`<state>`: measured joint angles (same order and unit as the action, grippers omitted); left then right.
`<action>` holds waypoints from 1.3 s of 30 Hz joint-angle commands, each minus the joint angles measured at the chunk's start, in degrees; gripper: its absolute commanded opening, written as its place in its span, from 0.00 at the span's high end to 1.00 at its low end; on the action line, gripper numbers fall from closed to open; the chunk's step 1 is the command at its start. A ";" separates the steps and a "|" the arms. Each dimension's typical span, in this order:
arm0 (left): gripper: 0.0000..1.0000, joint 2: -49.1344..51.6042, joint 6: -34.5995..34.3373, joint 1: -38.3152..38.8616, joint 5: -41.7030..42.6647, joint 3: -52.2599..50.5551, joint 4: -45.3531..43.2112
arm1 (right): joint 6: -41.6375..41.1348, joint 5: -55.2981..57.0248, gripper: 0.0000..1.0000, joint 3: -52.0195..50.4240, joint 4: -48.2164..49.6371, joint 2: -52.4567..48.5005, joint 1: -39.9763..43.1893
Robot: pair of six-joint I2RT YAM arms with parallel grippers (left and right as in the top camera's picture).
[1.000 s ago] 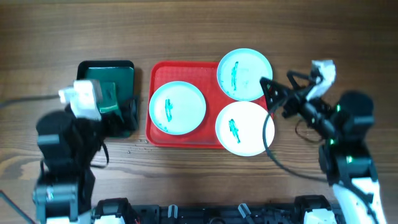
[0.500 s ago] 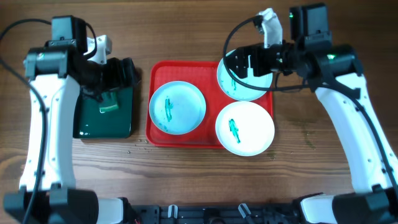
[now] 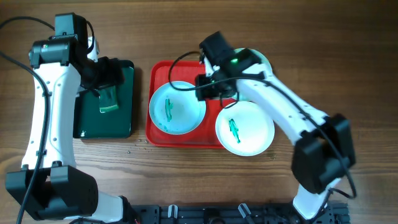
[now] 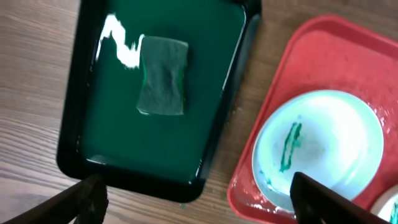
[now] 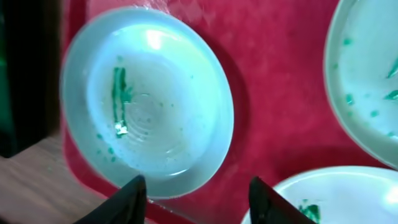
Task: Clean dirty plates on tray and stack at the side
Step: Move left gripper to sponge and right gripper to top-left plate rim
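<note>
Three plates lie on the red tray (image 3: 166, 71). The left plate (image 3: 177, 107) is pale with a teal smear. The near right plate (image 3: 245, 127) is white and smeared. The far right plate (image 3: 260, 57) is mostly hidden under my right arm. My right gripper (image 3: 211, 87) is open and empty above the left plate's right edge. In the right wrist view its fingers (image 5: 199, 202) straddle that plate's (image 5: 146, 102) near rim. My left gripper (image 3: 112, 78) hangs open and empty over the dark green tray. In the left wrist view its fingers (image 4: 199, 202) are spread wide.
A dark green tray (image 3: 87, 124) stands left of the red tray with a green sponge (image 3: 109, 102) in it, also in the left wrist view (image 4: 163, 76). A few water drops lie on the wooden table near the red tray's front left corner.
My right arm has swung left from over the far right plate to the left plate's right side. My left gripper has shifted slightly over the green tray.
</note>
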<state>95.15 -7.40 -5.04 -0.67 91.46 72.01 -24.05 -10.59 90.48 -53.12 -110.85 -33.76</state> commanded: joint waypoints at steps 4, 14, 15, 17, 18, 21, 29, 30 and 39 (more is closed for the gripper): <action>0.10 0.57 -1.01 -0.24 -1.60 1.01 -1.81 | -2.97 6.32 0.55 0.90 1.25 -9.88 -3.04; 0.19 1.11 -1.55 -0.24 -1.64 0.09 -4.61 | -3.58 8.46 0.78 -0.90 9.31 -13.68 -3.04; 0.20 1.46 -2.32 -0.24 -1.84 -0.61 -5.25 | -4.07 8.48 0.82 -1.55 10.03 -13.68 -3.04; 0.23 2.49 -2.34 -0.22 -1.81 -1.60 -5.62 | -4.55 8.46 0.90 -2.08 10.25 -13.68 -3.04; 0.23 3.02 -2.51 -0.22 -1.79 -1.62 -5.62 | -4.57 8.46 0.92 -2.10 10.25 -13.68 -3.04; 0.21 4.79 -2.54 -0.22 -1.77 -1.62 -7.45 | -4.39 8.50 0.96 -2.10 9.75 -13.68 -3.04; 0.20 5.70 -4.00 -0.22 -1.77 -1.62 -8.00 | -4.57 8.70 0.96 -2.10 10.47 -13.68 -3.04; 0.20 5.75 -3.98 -0.22 -1.77 -1.62 -8.00 | -4.44 8.70 0.96 -2.12 10.45 -13.68 -3.04; 0.20 5.90 -3.32 -0.24 -4.94 -1.62 -9.01 | -4.46 9.31 0.96 -2.12 10.38 -14.45 -3.04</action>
<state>100.31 -10.63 -5.04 -2.33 90.30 63.75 -27.88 -2.68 89.17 -43.16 -123.20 -36.77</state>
